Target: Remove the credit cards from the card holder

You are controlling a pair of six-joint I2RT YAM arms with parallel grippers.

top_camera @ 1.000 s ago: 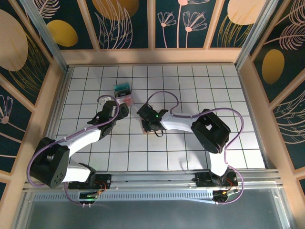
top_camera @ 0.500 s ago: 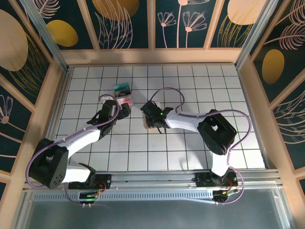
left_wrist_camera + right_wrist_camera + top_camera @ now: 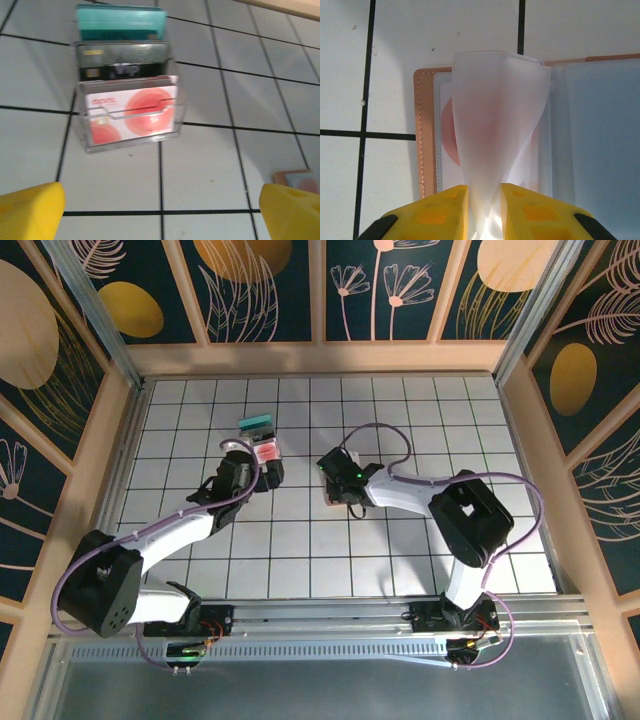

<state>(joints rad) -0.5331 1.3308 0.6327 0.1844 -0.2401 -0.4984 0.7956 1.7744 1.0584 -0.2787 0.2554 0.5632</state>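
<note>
Left gripper [image 3: 160, 215] released near the clear stand [image 3: 82, 140]; right gripper [image 3: 484, 200] clenched on a frosted sleeve [image 3: 495, 115] of the card holder [image 3: 426, 145].
I see the stand's teal card [image 3: 121, 23], dark card [image 3: 125, 60] and red-white card [image 3: 131, 107], their lettering too blurred to read. The card holder lies open to the right, with a reddish card [image 3: 448, 134] dim behind the sleeve.

Tiled table [image 3: 400, 540] bears a clear stand [image 3: 82, 122] (cards [image 3: 145, 105] inside) and card holder [image 3: 426, 140].

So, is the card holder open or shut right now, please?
Open: the card holder lies spread, its clear sleeve pinched by the right gripper.
</note>
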